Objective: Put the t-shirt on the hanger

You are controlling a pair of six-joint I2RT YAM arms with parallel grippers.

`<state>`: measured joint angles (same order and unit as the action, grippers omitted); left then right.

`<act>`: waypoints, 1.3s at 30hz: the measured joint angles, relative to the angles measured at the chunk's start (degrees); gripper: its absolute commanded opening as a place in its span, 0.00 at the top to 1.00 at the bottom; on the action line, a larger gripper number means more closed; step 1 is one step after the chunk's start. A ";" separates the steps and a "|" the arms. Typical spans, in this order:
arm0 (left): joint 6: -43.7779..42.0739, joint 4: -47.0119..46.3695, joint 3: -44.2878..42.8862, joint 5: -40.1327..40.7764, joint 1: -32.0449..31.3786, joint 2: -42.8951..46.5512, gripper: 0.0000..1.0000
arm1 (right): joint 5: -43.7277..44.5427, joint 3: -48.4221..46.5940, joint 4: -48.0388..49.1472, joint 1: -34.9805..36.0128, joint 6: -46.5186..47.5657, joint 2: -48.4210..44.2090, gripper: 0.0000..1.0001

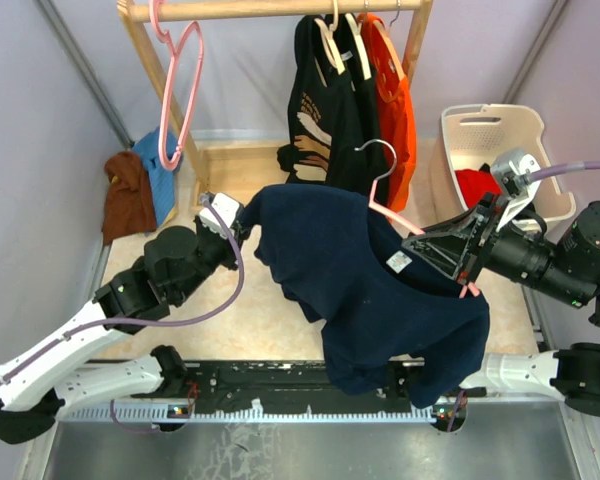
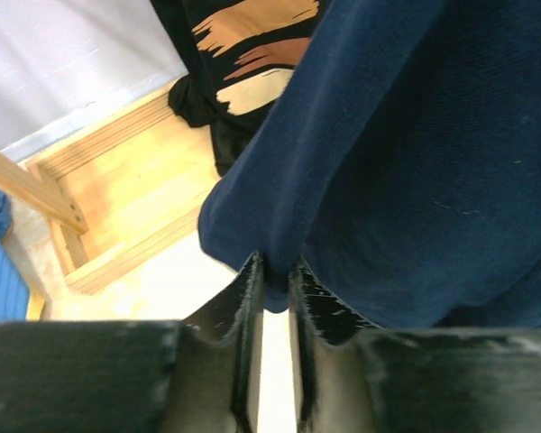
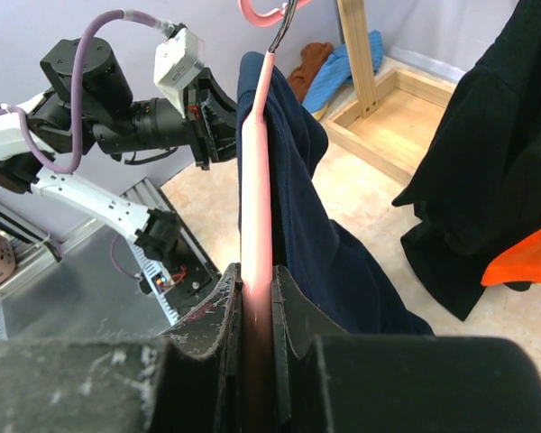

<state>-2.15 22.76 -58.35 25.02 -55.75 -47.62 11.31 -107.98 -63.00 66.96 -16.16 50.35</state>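
Note:
The navy t-shirt [image 1: 365,290] hangs in the air between my two grippers, its white neck label [image 1: 399,261] showing. The pink hanger [image 1: 400,222] with its silver wire hook [image 1: 378,160] runs inside the shirt. My left gripper [image 1: 242,228] is shut on the shirt's left shoulder edge; in the left wrist view the cloth [image 2: 406,153] is pinched between the fingertips [image 2: 252,275]. My right gripper [image 1: 430,250] is shut on the hanger's pink bar [image 3: 257,180], with the shirt [image 3: 316,225] draped along it.
A wooden rack [image 1: 270,10] stands at the back with an all-pink hanger [image 1: 180,90], a black printed shirt [image 1: 325,115] and an orange shirt [image 1: 395,110]. A white basket [image 1: 490,150] is at the right. Brown and blue clothes [image 1: 140,190] lie at the left.

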 measured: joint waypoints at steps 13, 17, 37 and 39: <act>-0.26 3.80 -12.07 10.69 1.86 -6.01 1.00 | 0.02 0.74 0.44 -0.02 -0.04 -1.03 1.00; -0.24 6.08 -13.97 11.69 3.58 -6.69 1.00 | 0.17 0.74 0.44 0.00 -0.07 -1.51 1.00; 2.67 18.49 -23.61 11.76 13.86 -9.40 1.00 | 0.09 7.91 4.85 0.00 -0.35 -5.11 1.00; 2.78 19.10 -24.11 11.41 14.75 -9.94 1.00 | -0.09 9.07 5.42 -0.02 -0.52 -5.75 1.00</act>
<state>0.62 41.87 -82.46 36.42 -40.99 -57.56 11.22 -98.91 -57.58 66.94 -16.69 44.60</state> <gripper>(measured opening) 0.005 0.109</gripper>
